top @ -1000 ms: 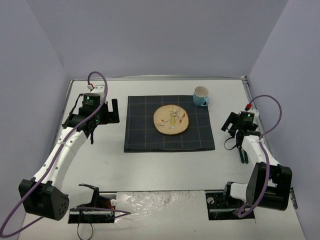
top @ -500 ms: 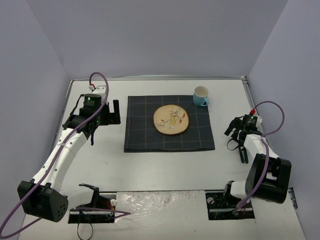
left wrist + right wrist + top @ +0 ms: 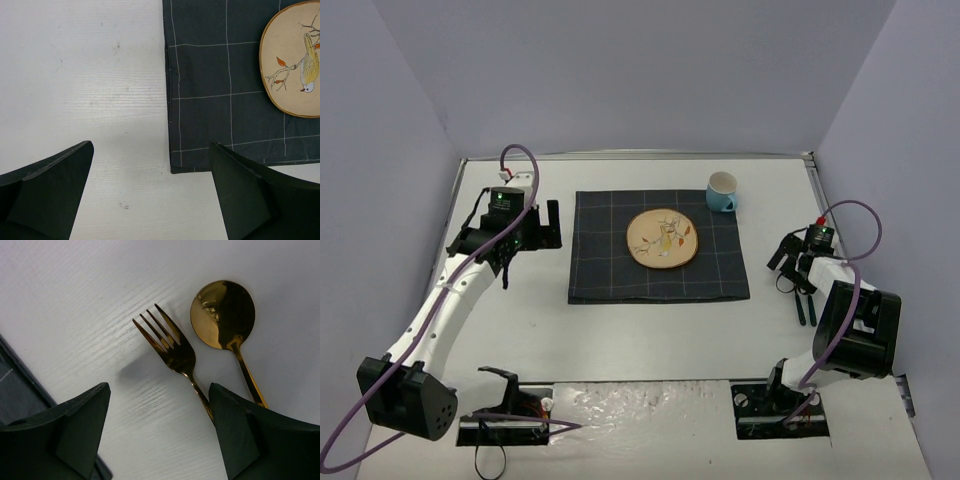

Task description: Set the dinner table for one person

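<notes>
A gold fork [image 3: 172, 347] lies just beside a gold spoon [image 3: 222, 315] on the white dinner table [image 3: 75, 300].

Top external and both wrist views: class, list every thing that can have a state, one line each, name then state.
Left hand: open, empty, above the placemat's edge.
Right hand: open, empty, over the fork.
Placemat: spread flat on the dinner table.
Plate: right way up on the placemat, no food.
Mug: upright, looks empty.
Fork: lying flat, not gripped.
Spoon: lying flat beside the fork.
</notes>
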Robot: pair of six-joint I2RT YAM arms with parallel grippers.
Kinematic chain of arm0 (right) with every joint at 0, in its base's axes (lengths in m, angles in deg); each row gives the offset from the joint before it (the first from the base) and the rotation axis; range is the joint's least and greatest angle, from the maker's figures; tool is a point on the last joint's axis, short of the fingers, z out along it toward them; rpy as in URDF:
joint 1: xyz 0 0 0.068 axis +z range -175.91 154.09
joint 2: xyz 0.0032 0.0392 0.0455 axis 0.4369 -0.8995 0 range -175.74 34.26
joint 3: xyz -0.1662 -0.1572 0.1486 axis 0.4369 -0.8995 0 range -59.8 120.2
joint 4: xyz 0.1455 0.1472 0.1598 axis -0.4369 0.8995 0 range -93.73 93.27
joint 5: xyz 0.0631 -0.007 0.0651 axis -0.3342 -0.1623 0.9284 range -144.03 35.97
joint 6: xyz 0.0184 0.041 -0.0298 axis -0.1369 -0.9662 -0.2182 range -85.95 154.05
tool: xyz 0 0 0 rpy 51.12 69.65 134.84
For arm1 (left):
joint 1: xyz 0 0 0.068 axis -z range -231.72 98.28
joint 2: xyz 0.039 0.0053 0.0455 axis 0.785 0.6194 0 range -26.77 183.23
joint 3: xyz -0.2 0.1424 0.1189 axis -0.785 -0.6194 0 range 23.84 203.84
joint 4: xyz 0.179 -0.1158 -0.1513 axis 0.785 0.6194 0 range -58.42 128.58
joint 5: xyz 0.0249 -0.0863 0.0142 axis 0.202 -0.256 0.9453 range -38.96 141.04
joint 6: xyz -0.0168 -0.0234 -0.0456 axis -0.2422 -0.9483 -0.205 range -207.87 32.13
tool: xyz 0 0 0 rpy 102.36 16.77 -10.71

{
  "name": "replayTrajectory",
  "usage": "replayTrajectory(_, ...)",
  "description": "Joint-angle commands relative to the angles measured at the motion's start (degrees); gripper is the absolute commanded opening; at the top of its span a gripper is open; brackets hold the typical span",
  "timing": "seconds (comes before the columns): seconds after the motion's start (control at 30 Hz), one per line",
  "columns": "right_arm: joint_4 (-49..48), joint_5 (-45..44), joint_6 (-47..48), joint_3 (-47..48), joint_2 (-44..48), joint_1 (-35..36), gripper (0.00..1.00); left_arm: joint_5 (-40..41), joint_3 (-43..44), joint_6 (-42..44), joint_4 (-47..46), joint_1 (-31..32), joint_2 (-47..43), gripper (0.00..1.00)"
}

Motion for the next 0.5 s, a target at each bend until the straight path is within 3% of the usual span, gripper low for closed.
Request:
replayTrajectory(0.0, -0.98, 3.78, 0.12, 1.43, -1.51, 0.85, 0.72, 0.15, 2.71, 0.45, -1.69, 0.20, -0.21, 0.97)
replayTrajectory(0.47, 0.75, 1.14, 1.26, 4.11, -4.71, 3.11, 0.31, -0.34, 2.62, 0.36, -1.78, 0.20, 0.11, 0.97)
